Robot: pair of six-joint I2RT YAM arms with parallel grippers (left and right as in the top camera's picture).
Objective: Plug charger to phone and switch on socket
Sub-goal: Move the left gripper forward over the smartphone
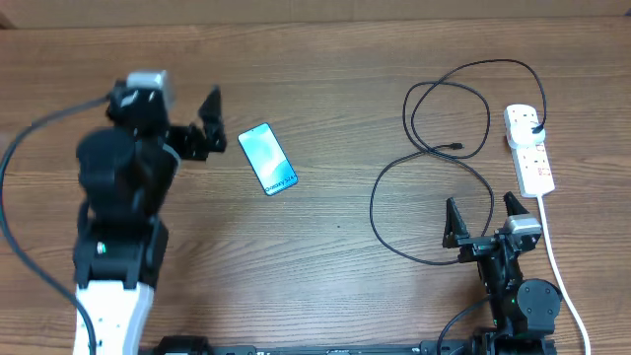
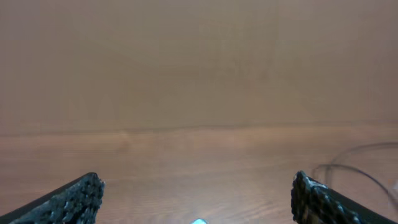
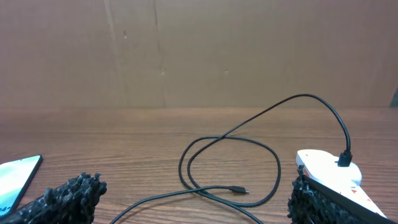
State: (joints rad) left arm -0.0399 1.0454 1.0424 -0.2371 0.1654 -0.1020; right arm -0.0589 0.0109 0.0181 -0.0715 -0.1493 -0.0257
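Observation:
The phone (image 1: pixel 267 159) lies face up, lit blue-teal, on the wooden table left of centre. My left gripper (image 1: pixel 215 123) is open just left of it; in the left wrist view (image 2: pixel 198 200) only a corner of the phone (image 2: pixel 199 221) shows between the fingers. The black charger cable (image 1: pixel 434 148) lies in loops at right, its connector tip (image 1: pixel 456 148) free on the table and its plug (image 1: pixel 537 128) in the white socket (image 1: pixel 532 163). My right gripper (image 1: pixel 481 207) is open and empty, in front of the cable. The right wrist view (image 3: pixel 193 202) shows the tip (image 3: pixel 239 191), the socket (image 3: pixel 326 167) and the phone (image 3: pixel 15 180).
The socket's thick white cord (image 1: pixel 558 266) runs along the right side to the table's front edge. A brown board wall (image 3: pixel 199 56) stands behind the table. The cable's loops (image 3: pixel 230 162) spread to the left of the socket.

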